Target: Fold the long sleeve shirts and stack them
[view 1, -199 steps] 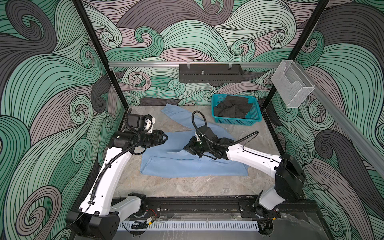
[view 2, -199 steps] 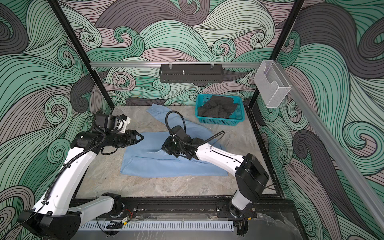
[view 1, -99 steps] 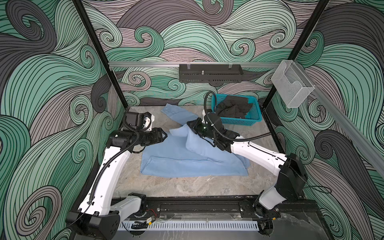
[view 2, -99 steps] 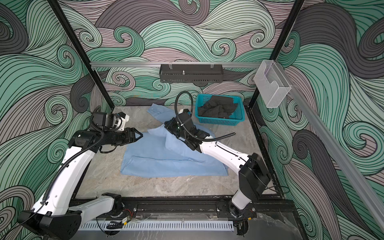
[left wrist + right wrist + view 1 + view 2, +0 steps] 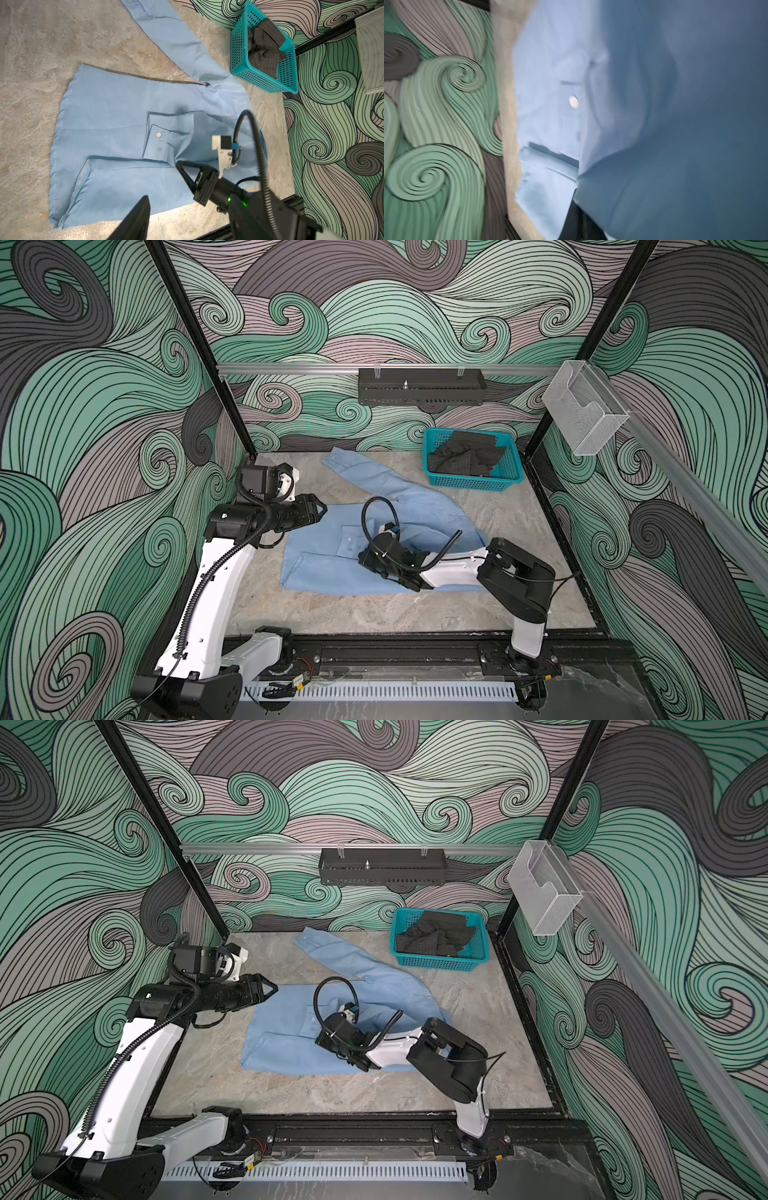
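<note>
Looking down, you see the blue shirt (image 5: 328, 576) lying in the middle of the bench (image 5: 415, 614), one sleeve (image 5: 361, 472) toward the far edge. Your right gripper (image 5: 362, 562) pinches its cloth; your left gripper (image 5: 322, 510) hangs open beside it.

Readable text: none is showing in any view | labels, brands, numbers, signs: nothing legible is appearing on any surface
</note>
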Available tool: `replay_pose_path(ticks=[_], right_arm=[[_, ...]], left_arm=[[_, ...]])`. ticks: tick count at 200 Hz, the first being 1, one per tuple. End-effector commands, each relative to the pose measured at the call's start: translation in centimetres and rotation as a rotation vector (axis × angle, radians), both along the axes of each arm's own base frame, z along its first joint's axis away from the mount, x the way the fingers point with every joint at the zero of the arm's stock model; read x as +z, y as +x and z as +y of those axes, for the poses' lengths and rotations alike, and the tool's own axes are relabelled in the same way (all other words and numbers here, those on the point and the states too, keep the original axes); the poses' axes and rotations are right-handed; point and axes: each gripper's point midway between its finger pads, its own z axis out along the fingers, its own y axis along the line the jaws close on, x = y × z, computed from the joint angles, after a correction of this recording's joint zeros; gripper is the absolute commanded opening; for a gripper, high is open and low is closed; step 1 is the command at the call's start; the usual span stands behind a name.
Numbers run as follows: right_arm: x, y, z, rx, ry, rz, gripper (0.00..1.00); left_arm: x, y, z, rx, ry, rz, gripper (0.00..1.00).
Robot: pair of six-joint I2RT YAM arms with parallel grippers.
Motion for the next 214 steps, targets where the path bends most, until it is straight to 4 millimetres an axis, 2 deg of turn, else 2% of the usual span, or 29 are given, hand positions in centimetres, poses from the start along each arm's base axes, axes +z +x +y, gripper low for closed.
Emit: replay_pose_path(ticks=[1,16,27,40,68,98,119,146,187,204,214], right_arm=[[2.5,-1.8,1.1,0.010,0.092,-0.013,0.01],[2.4,-2.6,-0.4,0.002,0.067,-0.018,0.01],[3.0,-2.3,-1.9,-0.021,0.039,-0.055,0.00],[4.5,-1.3,-3.3,-0.038,0.031,-0.104,0.00],[9.1,1.1,-4.5,-0.038,0.109,-0.172,0.00],[12.9,2.4,-6.1,-0.027,0.174,-0.217,0.00],[15.3,3.1,-7.0,-0.037,0.205,-0.257,0.00],[17.5,4.7,-8.3,-0.082,0.237,-0.305,0.00],[19.7,8.2,-9.4,-0.204,0.369,-0.302,0.00],[21.1,9.5,-9.2,-0.257,0.463,-0.286,0.00],[22.3,10.5,-8.5,-0.291,0.541,-0.265,0.00]], left_arm=[[-0.7,-0.7,1.0,0.036,0.026,0.029,0.63],[-1.6,-0.7,1.2,0.056,0.030,0.057,0.63],[-2.6,-0.5,1.0,0.061,0.013,0.085,0.64],[-3.8,0.0,0.3,0.058,-0.036,0.106,0.64],[-6.5,1.2,-1.9,0.053,-0.189,0.178,0.63],[-8.9,0.9,-5.0,-0.017,-0.375,0.310,0.64],[-8.4,1.8,-6.9,-0.020,-0.588,0.293,0.69],[-8.4,2.5,-7.3,0.067,-0.769,0.297,0.83],[-7.2,4.0,-6.7,0.226,-0.977,0.259,0.88],[-6.4,4.6,-6.6,0.247,-1.032,0.220,0.88],[-6.5,4.8,-6.9,0.235,-1.040,0.209,0.88]])
